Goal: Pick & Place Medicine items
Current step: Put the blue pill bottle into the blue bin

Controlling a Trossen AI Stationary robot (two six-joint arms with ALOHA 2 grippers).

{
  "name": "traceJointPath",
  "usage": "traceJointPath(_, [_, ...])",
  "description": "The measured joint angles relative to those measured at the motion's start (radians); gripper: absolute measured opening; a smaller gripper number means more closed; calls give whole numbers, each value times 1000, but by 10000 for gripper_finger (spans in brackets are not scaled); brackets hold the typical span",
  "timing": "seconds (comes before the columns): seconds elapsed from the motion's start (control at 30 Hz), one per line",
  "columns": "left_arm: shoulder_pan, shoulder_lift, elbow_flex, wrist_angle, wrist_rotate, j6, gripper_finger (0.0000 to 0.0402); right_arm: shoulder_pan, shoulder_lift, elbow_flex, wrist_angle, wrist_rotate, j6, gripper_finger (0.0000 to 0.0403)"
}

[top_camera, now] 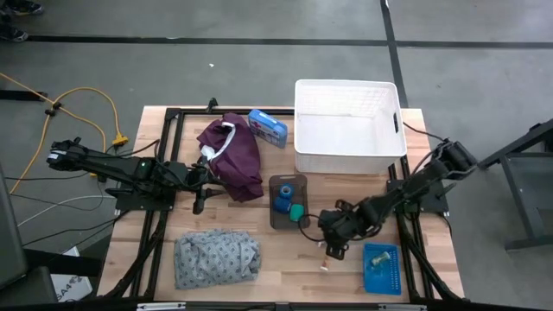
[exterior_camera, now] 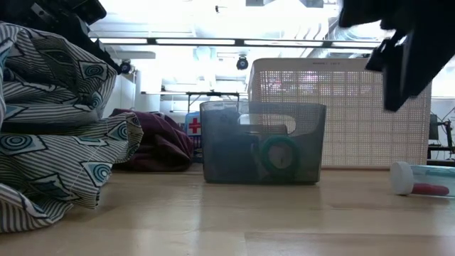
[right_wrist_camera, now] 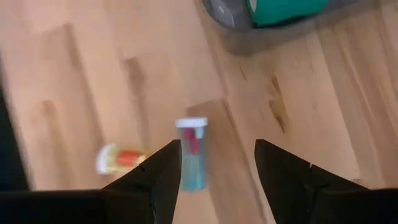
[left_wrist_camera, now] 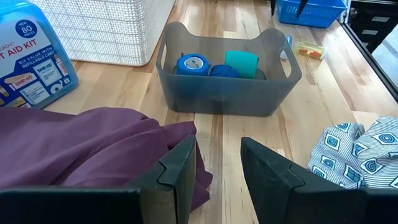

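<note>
A grey see-through bin [top_camera: 288, 201] on the table holds two blue rolls [left_wrist_camera: 191, 64] and a green roll [left_wrist_camera: 241, 63]. My right gripper [right_wrist_camera: 217, 163] is open and hovers over the wood just near of the bin. Below it a small clear tube with a white cap [right_wrist_camera: 191, 155] lies flat on the table, also seen in the low view [exterior_camera: 416, 183]. A tiny yellowish and red piece [right_wrist_camera: 121, 158] lies beside the tube. My left gripper [left_wrist_camera: 217, 165] is open, raised over the edge of the maroon garment [top_camera: 232, 155].
A white basket [top_camera: 350, 125] stands at the far edge, with a blue first aid kit box [top_camera: 268, 127] to its left. The grey patterned cloth [top_camera: 216, 257] lies near left. A small blue basket [top_camera: 381, 268] sits near right. Bare wood shows between bin and cloth.
</note>
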Motion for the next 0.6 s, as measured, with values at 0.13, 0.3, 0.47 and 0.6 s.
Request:
traceJointPath(0.13, [0, 0, 0, 0, 0, 0, 123, -6, 69, 0, 49, -10, -42, 192])
traceJointPath(0.3, [0, 0, 0, 0, 0, 0, 123, 4, 127, 0, 97, -47, -68, 192])
traceJointPath(0.47, [0, 0, 0, 0, 0, 0, 123, 17, 169, 0, 145, -58, -72, 192])
traceJointPath(0.6, [0, 0, 0, 0, 0, 0, 123, 23, 199, 0, 178, -57, -72, 192])
